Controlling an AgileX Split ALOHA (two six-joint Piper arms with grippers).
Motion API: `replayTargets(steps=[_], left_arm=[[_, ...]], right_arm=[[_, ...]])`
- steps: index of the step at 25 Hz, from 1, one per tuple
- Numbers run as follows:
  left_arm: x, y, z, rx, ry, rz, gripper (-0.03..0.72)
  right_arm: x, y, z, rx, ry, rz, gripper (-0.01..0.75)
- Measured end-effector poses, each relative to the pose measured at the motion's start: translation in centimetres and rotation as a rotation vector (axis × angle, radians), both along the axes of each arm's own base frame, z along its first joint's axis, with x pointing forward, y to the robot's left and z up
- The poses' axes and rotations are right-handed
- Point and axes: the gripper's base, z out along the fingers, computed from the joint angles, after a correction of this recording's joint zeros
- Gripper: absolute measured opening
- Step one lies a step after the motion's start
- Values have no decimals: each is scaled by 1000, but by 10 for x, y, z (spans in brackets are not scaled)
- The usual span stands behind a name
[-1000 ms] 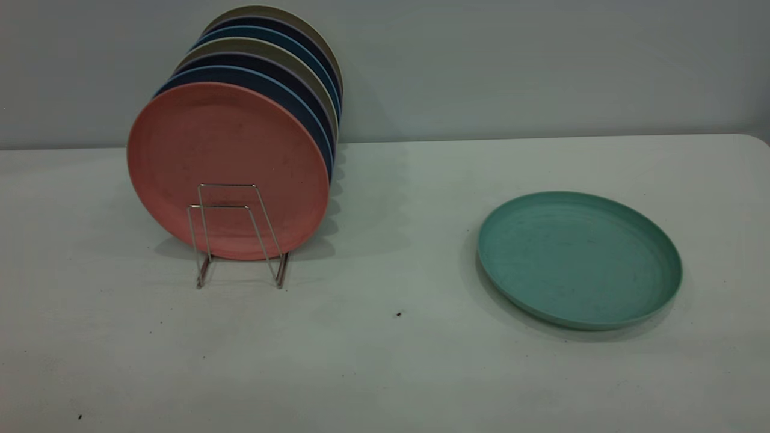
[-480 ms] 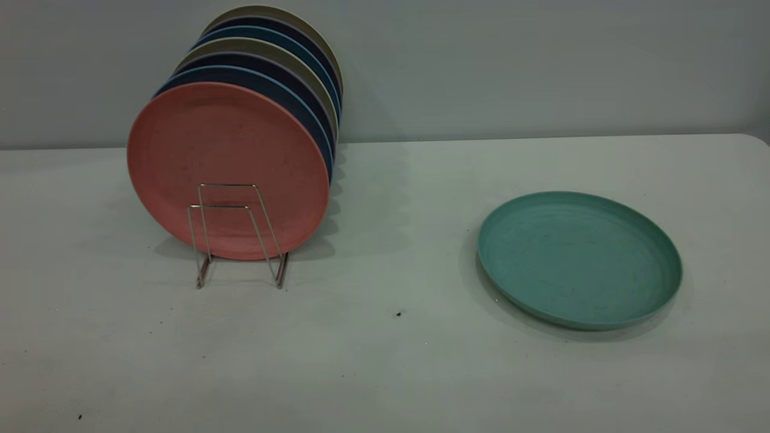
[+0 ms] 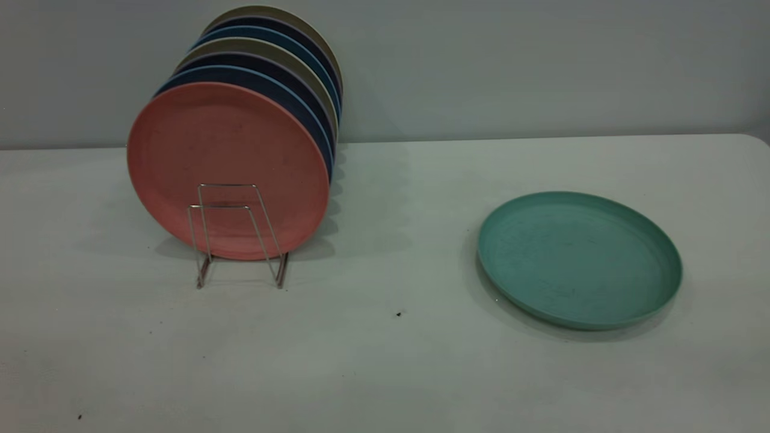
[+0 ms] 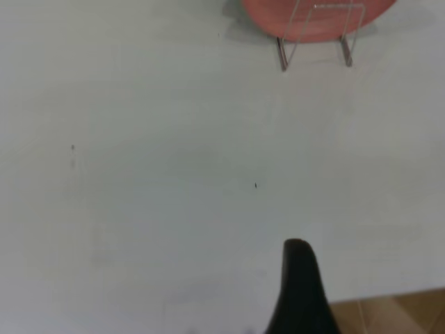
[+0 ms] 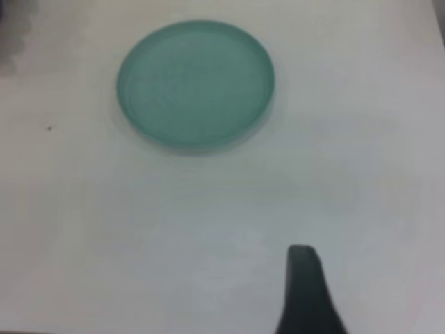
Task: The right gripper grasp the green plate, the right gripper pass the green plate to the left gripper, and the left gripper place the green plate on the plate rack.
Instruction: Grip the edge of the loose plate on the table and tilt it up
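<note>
Meanwhile green plate flat, apart from full plate rack; both jaws' state unclear.

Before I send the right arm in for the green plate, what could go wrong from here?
1. The green plate lies flat on the table, so the right tool has only the low rim to pinch and may slip off or push the plate away.
2. The plate rack is nearly full: only the front wire loops before the pink plate look free, so a sloppy placement by the left tool could knock the standing plates.
</note>
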Motion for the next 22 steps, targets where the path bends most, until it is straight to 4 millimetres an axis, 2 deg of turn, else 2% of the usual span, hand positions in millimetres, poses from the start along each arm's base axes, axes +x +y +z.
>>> replayTargets(steps=[5, 8, 11, 16, 19, 22], left_arm=[[76, -4, 8, 27, 113, -20, 579], [116, -7, 3, 37, 176, -27, 580], [152, -9, -6, 39, 214, -27, 580], [201, -17, -26, -4, 259, -49, 580], [226, -30, -38, -25, 291, -132, 580], [248, -52, -52, -73, 321, -223, 580]], right_arm=[[61, 6, 4, -19, 104, 69, 556], [97, 12, -5, -3, 173, 115, 556], [133, 18, -26, 53, 254, 150, 557], [175, 31, -68, 155, 393, 220, 557], [199, 36, -89, 209, 444, 232, 557], [223, 38, -110, 228, 490, 229, 557]])
